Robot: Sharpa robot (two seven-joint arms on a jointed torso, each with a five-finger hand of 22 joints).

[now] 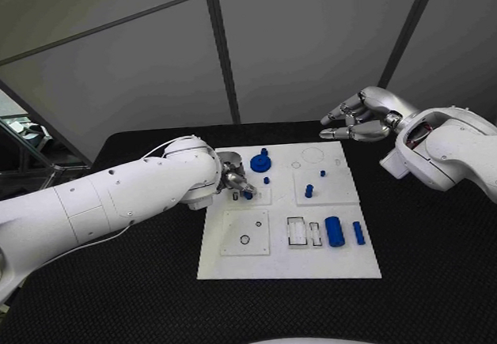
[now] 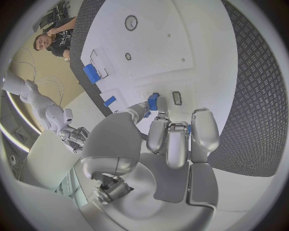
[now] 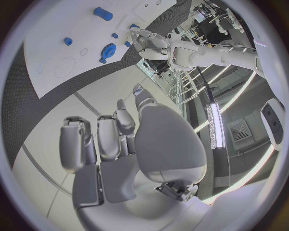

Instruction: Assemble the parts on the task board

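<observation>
Fingers (image 2: 158,129) on blue peg (image 2: 153,102) — wrist-side

The white rectangular task board (image 1: 280,257) lay mid-table on the black table (image 1: 121,308). A large blue plastic cylinder (image 1: 335,231) lay near its right front, a blue round gear-like part (image 1: 260,163) at its rear.

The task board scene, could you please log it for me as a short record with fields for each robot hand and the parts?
board: white task board mid-table on the black table
left robot hand: over the board's left side, pinching a small blue part
right robot hand: raised beyond the board's far right corner, fingers curled, holding nothing
blue gear: at the board's far edge
blue cylinder: lying at the near right
small blue peg: mid-board
</observation>
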